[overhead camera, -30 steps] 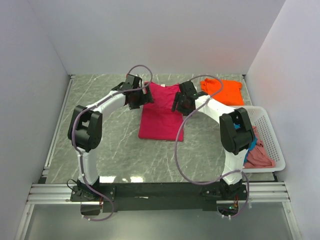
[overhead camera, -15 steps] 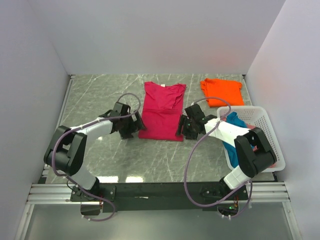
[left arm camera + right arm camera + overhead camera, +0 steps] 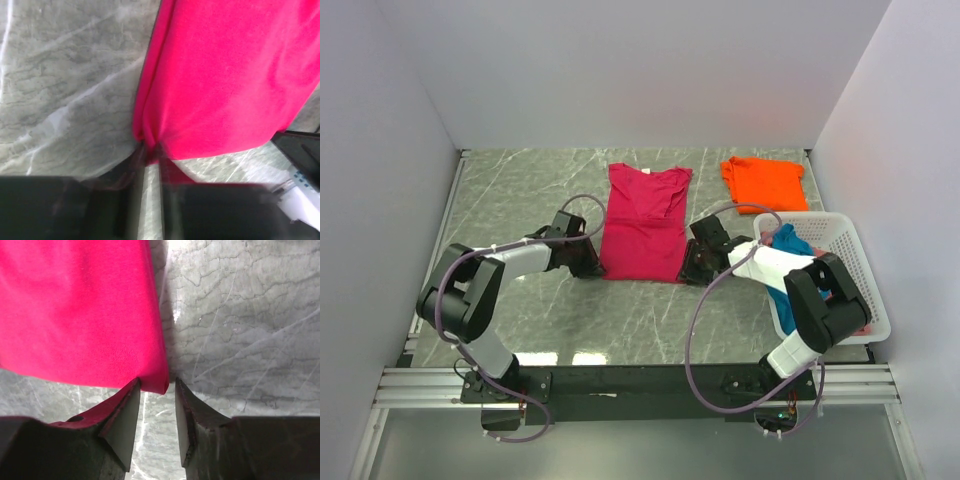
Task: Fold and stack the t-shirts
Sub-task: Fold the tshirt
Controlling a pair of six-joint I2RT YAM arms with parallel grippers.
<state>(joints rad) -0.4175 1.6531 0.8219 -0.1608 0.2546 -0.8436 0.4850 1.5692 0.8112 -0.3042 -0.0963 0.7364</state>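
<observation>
A crimson-magenta t-shirt (image 3: 642, 225) lies flat mid-table, folded into a long strip with its collar at the far end. My left gripper (image 3: 592, 262) is shut on its near left corner; in the left wrist view the cloth (image 3: 225, 75) bunches into the pinch of that gripper (image 3: 151, 150). My right gripper (image 3: 688, 268) sits at the near right corner. In the right wrist view that gripper (image 3: 157, 385) is open, and the shirt's (image 3: 75, 305) corner lies in the narrow gap, touching only the left finger. A folded orange t-shirt (image 3: 765, 182) lies at the far right.
A white lattice basket (image 3: 865, 262) stands at the right edge, with a teal-blue t-shirt (image 3: 790, 240) in it behind my right arm. White walls close in the grey marble table (image 3: 520, 190) on three sides.
Both arms drew back from the shirt's far end to its near corners. The left gripper has shut on the left corner. The right gripper's jaws have narrowed around the right corner.
</observation>
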